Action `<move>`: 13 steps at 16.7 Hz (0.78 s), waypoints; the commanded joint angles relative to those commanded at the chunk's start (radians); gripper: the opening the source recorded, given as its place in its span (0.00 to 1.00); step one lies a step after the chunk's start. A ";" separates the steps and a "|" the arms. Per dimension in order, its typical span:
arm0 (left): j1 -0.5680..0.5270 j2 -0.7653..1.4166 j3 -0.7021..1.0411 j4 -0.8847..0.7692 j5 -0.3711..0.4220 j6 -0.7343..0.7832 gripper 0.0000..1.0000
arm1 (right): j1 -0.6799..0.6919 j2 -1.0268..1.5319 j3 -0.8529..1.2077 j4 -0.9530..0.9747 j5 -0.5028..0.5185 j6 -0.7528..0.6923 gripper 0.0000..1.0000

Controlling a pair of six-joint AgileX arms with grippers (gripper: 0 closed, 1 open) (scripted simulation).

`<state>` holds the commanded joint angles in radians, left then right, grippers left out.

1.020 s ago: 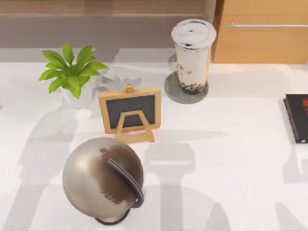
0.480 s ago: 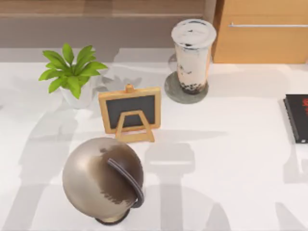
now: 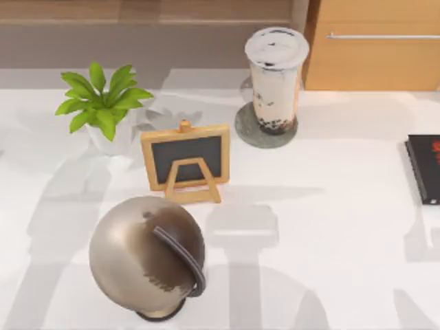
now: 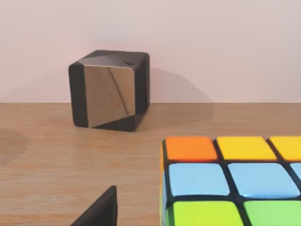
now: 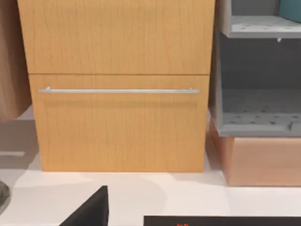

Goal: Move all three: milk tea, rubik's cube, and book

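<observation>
The milk tea (image 3: 276, 75), a tall clear cup with dark pearls and a whitish lid, stands upright on a grey disc (image 3: 251, 134) at the back of the white table. In the left wrist view the rubik's cube (image 4: 235, 183) rests close by on a wooden surface, with orange, yellow, blue and green squares showing. A black edge of my left gripper (image 4: 101, 212) sits just beside it. A black edge of my right gripper (image 5: 89, 209) hangs low over the table, facing the wooden drawers. A teal corner (image 5: 290, 8) shows on the upper grey shelf; too little shows to call it the book.
A potted plant (image 3: 103, 103), a small chalkboard easel (image 3: 185, 159) and a metallic globe (image 3: 146, 254) fill the table's left half. A black book with red marks (image 3: 425, 168) lies at the right edge. Behind stands a wooden drawer unit (image 5: 117, 89). A mirrored dark cube (image 4: 110, 89) sits beyond the rubik's cube.
</observation>
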<state>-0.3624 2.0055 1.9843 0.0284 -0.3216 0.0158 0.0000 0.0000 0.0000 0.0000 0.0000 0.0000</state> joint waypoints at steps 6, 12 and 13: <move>-0.004 -0.015 -0.015 0.006 -0.002 0.000 1.00 | 0.000 0.000 0.000 0.000 0.000 0.000 1.00; -0.016 -0.082 -0.115 0.030 -0.015 0.001 1.00 | 0.000 0.000 0.000 0.000 0.000 0.000 1.00; -0.019 -0.094 -0.131 0.036 -0.017 0.001 1.00 | 0.000 0.000 0.000 0.000 0.000 0.000 1.00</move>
<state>-0.3810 1.9115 1.8537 0.0640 -0.3389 0.0167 0.0000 0.0000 0.0000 0.0000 0.0000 0.0000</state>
